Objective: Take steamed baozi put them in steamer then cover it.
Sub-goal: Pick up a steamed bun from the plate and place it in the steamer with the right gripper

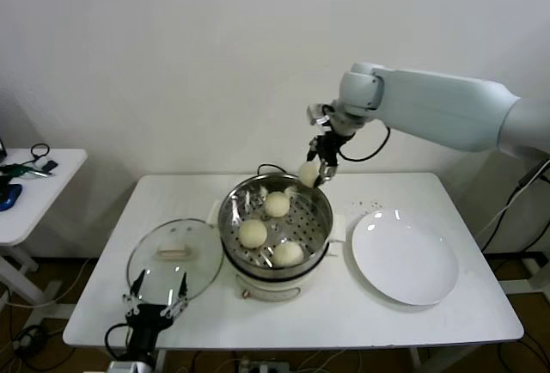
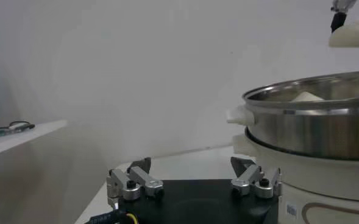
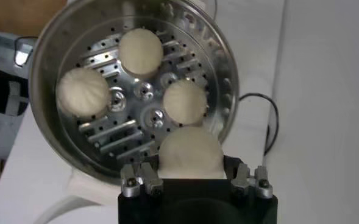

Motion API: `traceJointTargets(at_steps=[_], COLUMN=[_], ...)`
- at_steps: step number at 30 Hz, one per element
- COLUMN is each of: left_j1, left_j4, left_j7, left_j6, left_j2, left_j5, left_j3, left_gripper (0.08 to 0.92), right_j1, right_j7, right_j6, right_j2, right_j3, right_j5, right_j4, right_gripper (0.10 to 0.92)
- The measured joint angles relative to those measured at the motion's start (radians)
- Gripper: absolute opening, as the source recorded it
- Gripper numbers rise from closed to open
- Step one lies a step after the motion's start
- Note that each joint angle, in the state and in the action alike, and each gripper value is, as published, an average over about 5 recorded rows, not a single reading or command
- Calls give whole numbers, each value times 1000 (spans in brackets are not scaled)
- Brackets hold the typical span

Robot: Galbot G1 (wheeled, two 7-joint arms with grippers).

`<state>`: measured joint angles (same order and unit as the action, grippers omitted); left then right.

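Note:
The steel steamer [image 1: 320,218] stands mid-table on its cream base, with three baozi [image 1: 277,204] [image 1: 253,233] [image 1: 288,253] on its perforated tray. Above the steamer's far right rim my right gripper [image 1: 314,172] is shut on a fourth baozi [image 1: 308,174]; the right wrist view shows that bun [image 3: 190,153] between the fingers, over the tray's edge. The glass cover [image 1: 175,257] lies flat on the table left of the steamer, handle up. My left gripper [image 1: 156,302] hangs open at the table's front left edge, beside the cover, with nothing in it.
A white plate [image 1: 404,257] lies right of the steamer. A small side table [image 1: 34,188] with cables stands at far left. A black cord [image 1: 268,168] runs behind the steamer. In the left wrist view the steamer wall [image 2: 313,128] rises close by.

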<state>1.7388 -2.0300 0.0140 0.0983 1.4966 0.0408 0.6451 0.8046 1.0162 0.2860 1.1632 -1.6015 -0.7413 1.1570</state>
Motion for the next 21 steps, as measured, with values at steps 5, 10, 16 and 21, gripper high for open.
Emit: traceJointTargets(at_steps=[5, 10, 16, 21], left_j1=[1, 0, -2, -6], left_j4=[-6, -8, -7, -3], left_j7=[-1, -1, -1, -2], left_j6=[1, 1, 1, 0], left_j2=[-2, -3, -4, -4], left_j5=[-4, -6, -6, -6], left_j3=[4, 8, 9, 10], left_gripper=[823, 823, 823, 823], right_j1=[3, -10, -33, -52], right_j7=[-26, -50, -64, -71], right_j6=[20, 33, 39, 42], right_j2=[32, 59, 80, 93], right_j3=[-54, -92, -127, -142], right_j5=[-48, -74, -82, -83], right_j4=[37, 48, 49, 42], right_gripper=[687, 687, 687, 687])
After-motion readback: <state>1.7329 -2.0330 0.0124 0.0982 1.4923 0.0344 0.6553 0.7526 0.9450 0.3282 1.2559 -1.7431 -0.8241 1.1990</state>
